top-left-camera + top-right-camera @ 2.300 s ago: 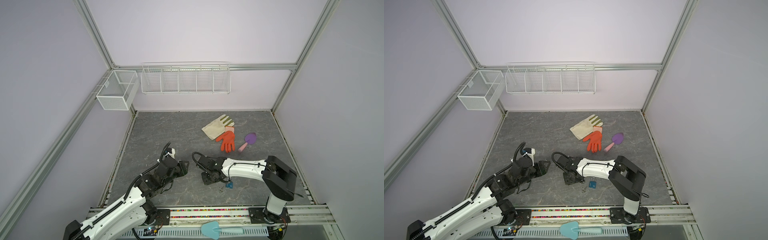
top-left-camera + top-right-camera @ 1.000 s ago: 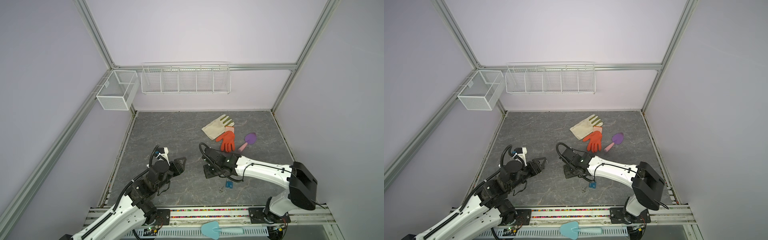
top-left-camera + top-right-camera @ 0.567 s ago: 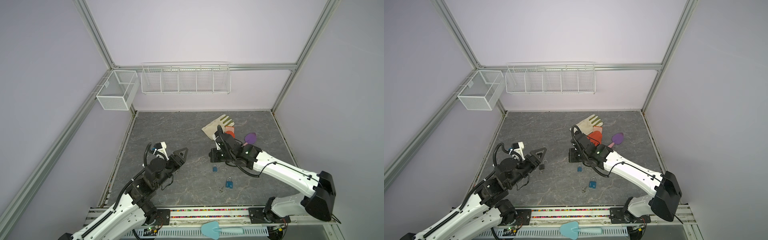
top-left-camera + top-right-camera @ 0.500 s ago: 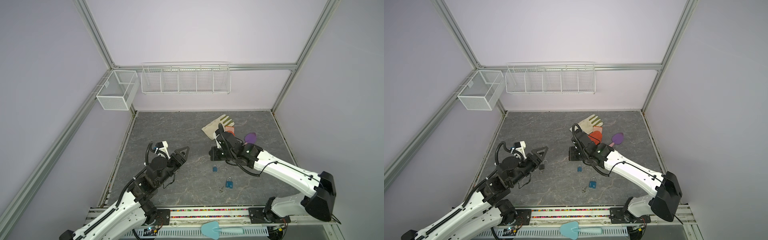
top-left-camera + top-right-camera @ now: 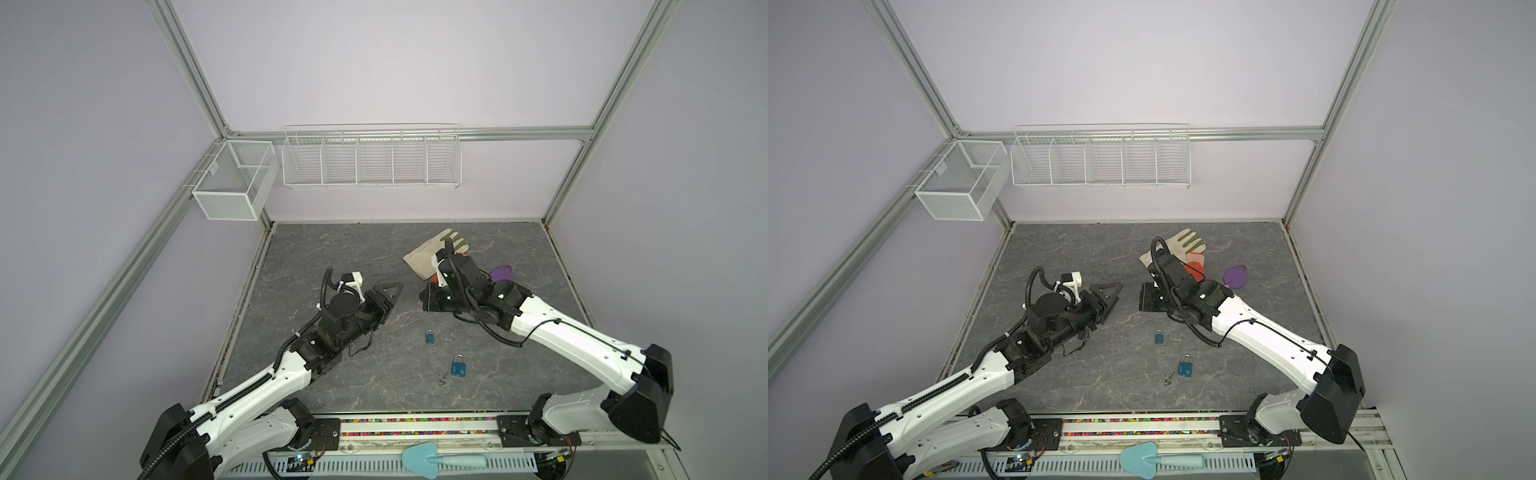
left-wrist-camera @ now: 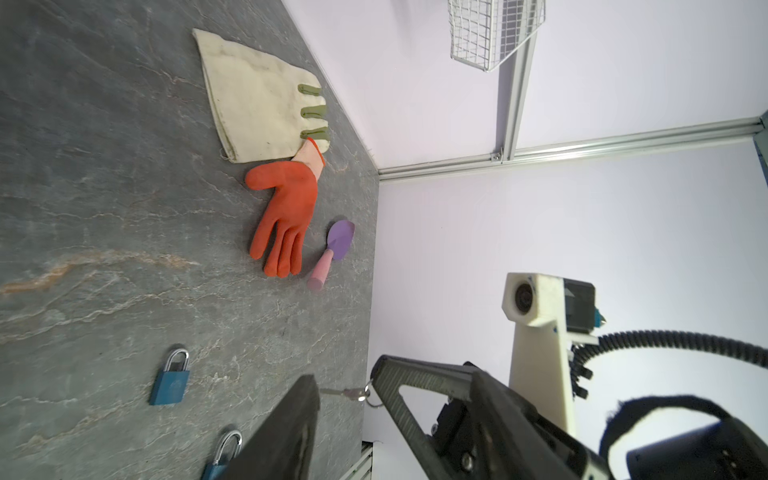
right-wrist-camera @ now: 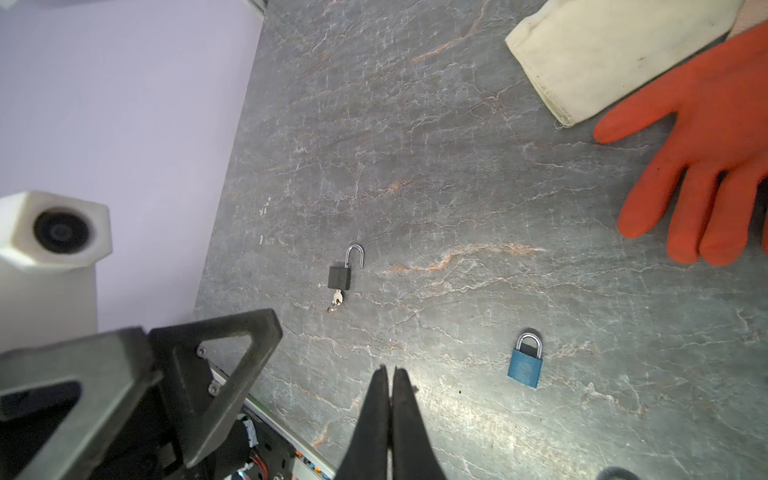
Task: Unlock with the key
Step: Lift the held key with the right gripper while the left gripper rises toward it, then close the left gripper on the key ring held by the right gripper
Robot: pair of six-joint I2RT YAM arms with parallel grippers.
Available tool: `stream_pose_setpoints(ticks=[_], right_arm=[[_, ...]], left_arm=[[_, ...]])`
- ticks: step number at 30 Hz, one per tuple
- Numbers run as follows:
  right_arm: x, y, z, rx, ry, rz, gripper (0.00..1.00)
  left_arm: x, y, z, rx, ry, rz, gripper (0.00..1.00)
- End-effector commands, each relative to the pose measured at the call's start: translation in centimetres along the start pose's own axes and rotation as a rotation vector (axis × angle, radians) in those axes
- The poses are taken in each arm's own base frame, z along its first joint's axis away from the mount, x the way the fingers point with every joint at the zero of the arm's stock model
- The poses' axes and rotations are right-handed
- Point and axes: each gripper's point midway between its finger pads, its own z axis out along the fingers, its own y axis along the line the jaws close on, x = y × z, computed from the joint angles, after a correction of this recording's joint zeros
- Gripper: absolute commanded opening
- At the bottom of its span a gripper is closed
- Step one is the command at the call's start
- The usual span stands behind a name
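Black padlock (image 7: pixel 340 277) flat on the table (image 7: pixel 436 166), shackle open, key (image 7: pixel 337 300) seated in its base, near the left gripper (image 5: pixel 394 294), whose jaws stand released. Right gripper (image 7: pixel 388 372), jaws clenched together, hangs above the table; a blue padlock (image 7: pixel 525 365) lies apart.

Matt stone-look tabletop (image 7: pixel 415 145); black padlock (image 7: pixel 340 277) with shiny metal shackle (image 7: pixel 357 253).

top views: orange glove (image 5: pixel 1192 270) mostly behind right arm (image 5: pixel 1266 336), purple trowel (image 5: pixel 500 273) handle hidden, key (image 5: pixel 443 379) too small for detail | left wrist: one blue padlock (image 6: pixel 224 451) cut by picture edge and left gripper (image 6: pixel 344 372) | right wrist: orange glove and cream glove (image 7: pixel 615 54) run off the edges
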Motion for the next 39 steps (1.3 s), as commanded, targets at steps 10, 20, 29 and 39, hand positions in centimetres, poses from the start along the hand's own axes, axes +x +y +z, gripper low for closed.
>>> stream_pose_setpoints(ticks=[10,20,29,39], right_arm=[[-4.5,0.6,-4.5,-0.054,-0.122,0.34,0.07],[-8.4,5.0,-6.3,-0.159,-0.147,0.426,0.07],[-9.3,7.1,-6.5,-0.189,-0.095,0.405,0.07],[-8.0,6.9,-7.5,-0.185,-0.049,0.374,0.07]], left_arm=[[-2.0,-4.8,-1.1,0.306,-0.173,0.434,0.57],[-2.3,-8.6,-3.4,0.607,-0.094,0.609,0.52],[-1.0,-7.5,-2.5,0.604,-0.033,1.009,0.54],[-0.9,-8.0,0.1,0.665,-0.112,1.324,0.51]])
